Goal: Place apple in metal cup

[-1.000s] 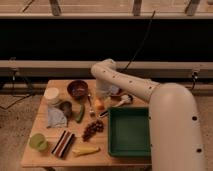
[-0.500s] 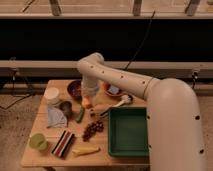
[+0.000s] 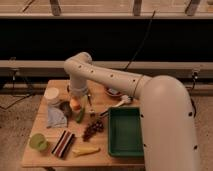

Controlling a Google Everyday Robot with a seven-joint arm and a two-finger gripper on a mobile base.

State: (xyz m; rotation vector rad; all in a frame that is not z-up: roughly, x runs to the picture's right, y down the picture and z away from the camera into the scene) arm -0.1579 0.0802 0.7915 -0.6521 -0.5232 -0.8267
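My gripper (image 3: 75, 101) points down over the left part of the wooden table and is shut on the apple (image 3: 75, 104), a small orange-yellow fruit held well above the tabletop. The metal cup (image 3: 65, 107), small and grey with a dark inside, stands right beside the apple on its left, partly hidden by the gripper. The arm comes in from the right and bends down at the elbow (image 3: 77, 64).
A white cup (image 3: 51, 95) stands behind the metal cup, with a pale crumpled bag (image 3: 56, 118) in front of it. A green tray (image 3: 125, 131), grapes (image 3: 93, 128), a striped packet (image 3: 63, 143), a yellow elongated piece (image 3: 85, 150) and a pale green cup (image 3: 37, 142) lie nearer the front edge.
The gripper has moved left across the table with the apple in it, from near the middle to beside the metal cup. The arm now hides the maroon bowl.
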